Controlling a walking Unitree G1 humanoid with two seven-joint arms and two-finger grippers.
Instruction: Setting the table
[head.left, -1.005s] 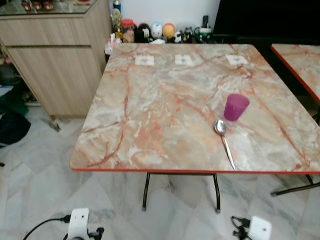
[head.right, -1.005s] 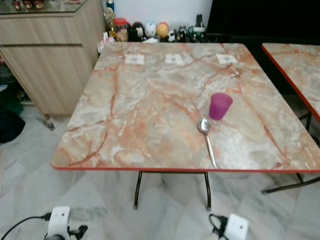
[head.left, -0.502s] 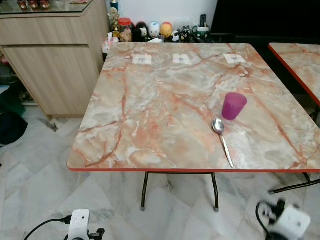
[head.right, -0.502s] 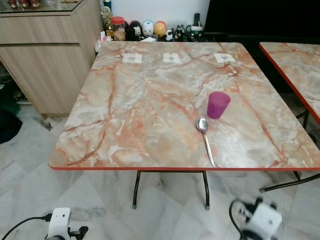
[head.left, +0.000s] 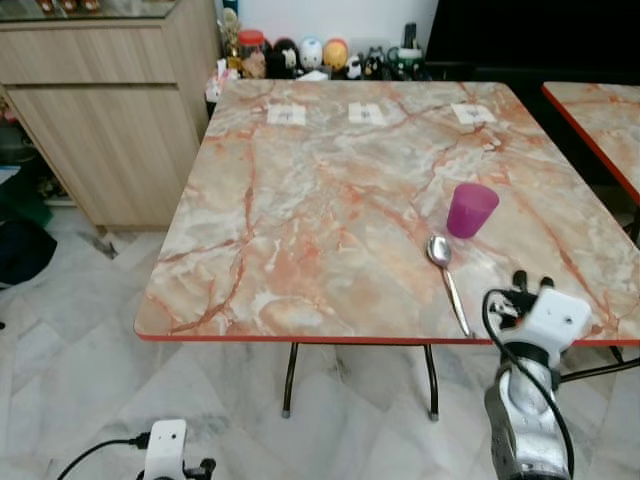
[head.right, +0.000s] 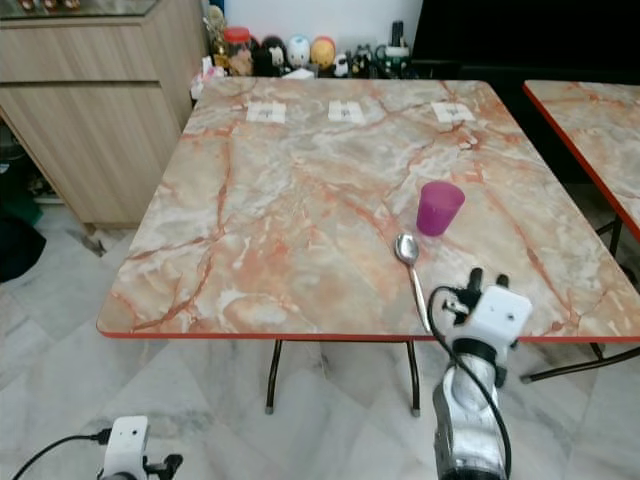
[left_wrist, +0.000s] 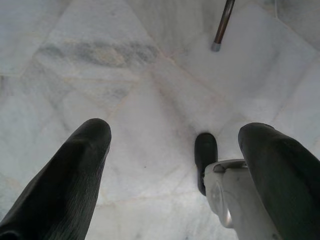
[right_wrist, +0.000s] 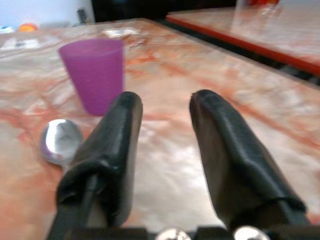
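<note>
Right arm is up at the near edge of the table (head.left: 300, 200), its gripper (right_wrist: 162, 107) hovering low over the marble top with the two black fingers parted and nothing between them. In the right wrist view the purple cup (right_wrist: 94, 72) stands upright just ahead of the fingers, and the spoon (right_wrist: 61, 141) lies beside it, bowl towards the cup. From the head camera, the cup (head.left: 471, 209) sits on the right half of the table, and the spoon (head.left: 448, 281) lies just in front of it, handle running to the near edge. The gripper is close to the spoon's handle end, on its right, not touching it.

Left gripper (left_wrist: 170, 150) hangs low, pointing at the pale floor (left_wrist: 75, 60), fingers wide apart and empty; a table leg (left_wrist: 222, 27) shows ahead of it.

A wooden cabinet (head.left: 110, 110) stands to the table's left, small figurines (head.left: 310, 55) line the far edge, and a second table (head.left: 600, 110) stands on the right.
</note>
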